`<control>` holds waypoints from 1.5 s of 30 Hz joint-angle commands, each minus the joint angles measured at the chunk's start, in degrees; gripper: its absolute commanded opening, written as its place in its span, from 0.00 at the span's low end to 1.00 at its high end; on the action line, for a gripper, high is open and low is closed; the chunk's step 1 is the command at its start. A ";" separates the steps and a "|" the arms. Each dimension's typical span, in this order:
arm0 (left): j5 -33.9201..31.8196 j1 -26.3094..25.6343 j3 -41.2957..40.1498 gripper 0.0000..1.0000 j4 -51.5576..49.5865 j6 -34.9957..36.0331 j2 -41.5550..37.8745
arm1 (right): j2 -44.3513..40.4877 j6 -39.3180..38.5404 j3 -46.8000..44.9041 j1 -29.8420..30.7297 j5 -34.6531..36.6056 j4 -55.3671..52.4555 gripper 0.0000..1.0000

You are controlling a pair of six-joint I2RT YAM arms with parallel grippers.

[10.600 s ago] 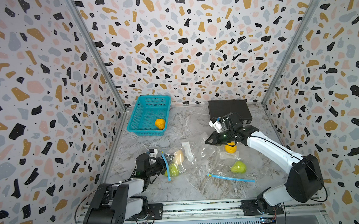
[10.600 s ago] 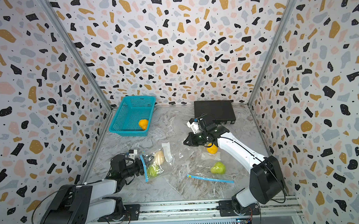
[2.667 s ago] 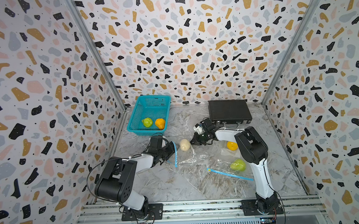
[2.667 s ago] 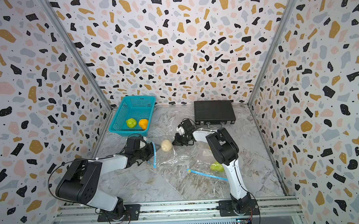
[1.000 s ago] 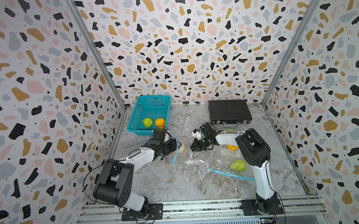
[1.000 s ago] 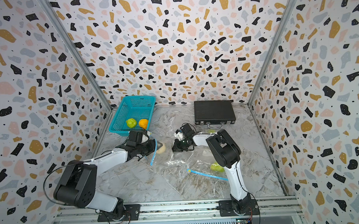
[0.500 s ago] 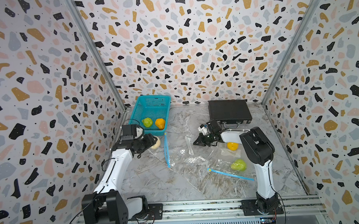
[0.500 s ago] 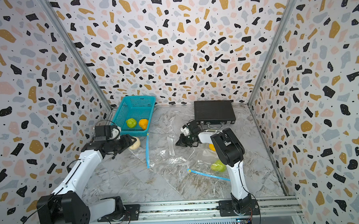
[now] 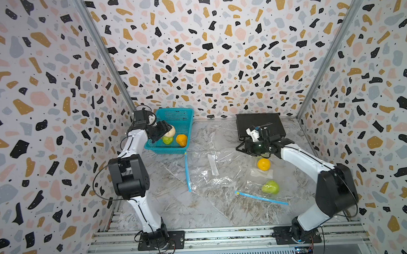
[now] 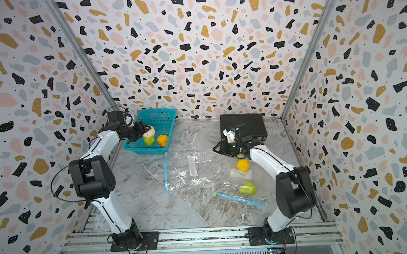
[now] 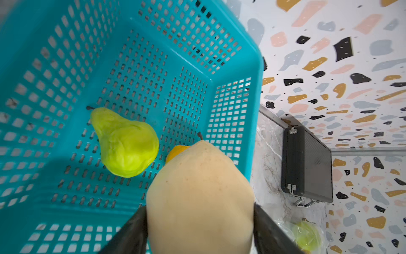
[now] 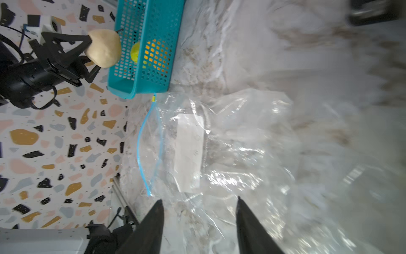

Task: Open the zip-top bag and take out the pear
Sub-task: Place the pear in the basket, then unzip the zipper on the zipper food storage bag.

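— Left arm has swung up since half a second ago: the beige pear (image 9: 170,133), then just in front of the teal basket (image 9: 166,150), now hangs over it. The right arm's elbow has swung out to its side.
— Work from the front, then. What lies nearest?
— The front green pear (image 9: 270,187) under clear plastic, a blue strip (image 9: 261,197) just before it. Behind that sits the front orange (image 9: 263,164), near the right gripper (image 9: 240,148).
— Is that gripper holding anything?
— Both top views leave it unclear. The right wrist view settles it: the jaws stand apart, only plastic and marble showing between them, by the zip-top bag (image 12: 230,136).
— And the bag?
— Flat on the marble mid-table, a white label (image 9: 212,164) on it. In a top view its blue zip (image 9: 187,172) reads as one line; the right wrist view shows two strands bowed apart, so the mouth is open.
— Further back?
— The left gripper (image 10: 146,132) clamps the beige pear above the basket. The left wrist view shows a finger (image 11: 131,231) pressed on each flank, which the top views hide. Below lie a second green pear (image 11: 125,143) and a sliver of a second orange (image 11: 175,150); both top views show that orange whole.
— Farthest?
— The black case (image 9: 258,123) by the back wall, its latches plain in the left wrist view.
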 commanded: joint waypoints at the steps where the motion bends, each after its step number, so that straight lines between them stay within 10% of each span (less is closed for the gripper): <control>1: 6.21 0.57 2.83 0.90 4.53 -1.53 -1.09 | -11.42 -7.44 -3.86 -5.03 8.81 -17.79 0.64; 9: 8.76 -2.86 -7.24 0.99 6.01 -3.31 -19.51 | -26.86 -4.69 -20.39 -22.30 13.33 -25.35 0.79; 24: 4.41 -26.35 -42.59 0.99 15.10 -6.77 -49.43 | -30.84 7.86 -40.21 -22.59 6.60 -11.71 0.77; 28: 3.43 -28.42 -47.57 0.99 18.86 -7.43 -51.20 | -31.00 9.92 -43.50 -22.48 0.88 -5.76 0.62; 34: 2.83 -30.35 -50.45 0.99 23.41 -4.91 -51.60 | -34.15 11.51 -38.94 -22.42 -4.62 -5.86 0.15; 45: 3.79 -30.37 -46.55 0.99 35.97 7.28 -50.65 | -29.35 12.77 -13.54 -22.50 -16.84 -14.74 0.00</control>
